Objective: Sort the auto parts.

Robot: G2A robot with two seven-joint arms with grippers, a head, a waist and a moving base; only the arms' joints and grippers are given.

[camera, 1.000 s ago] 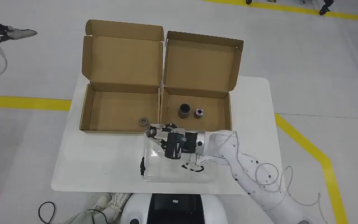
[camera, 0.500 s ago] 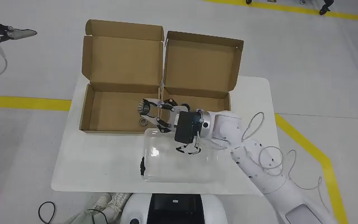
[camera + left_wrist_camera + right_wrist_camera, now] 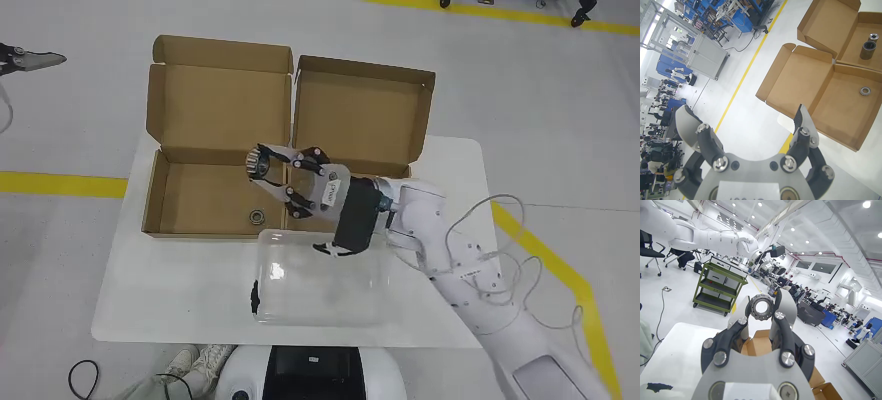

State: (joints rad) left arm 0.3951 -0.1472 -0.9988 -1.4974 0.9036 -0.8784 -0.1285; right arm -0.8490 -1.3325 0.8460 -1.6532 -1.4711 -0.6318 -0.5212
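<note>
- While hanging over the left box (image 3: 200, 195), the right arm (image 3: 440, 240) tips upward.
- Clamped in the right gripper (image 3: 763, 305): a bearing ring (image 3: 762, 310) (bore showing); left gripper (image 3: 743, 110) gapes wide.

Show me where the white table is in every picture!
Top view: the table lies under both cardboard boxes.
Left wrist view: the table peeks out from under the boxes, beyond the left claw.
Right wrist view: the table spreads beneath the right claw, which grips a bearing ring.
Shared landmark: the cardboard boxes.
</note>
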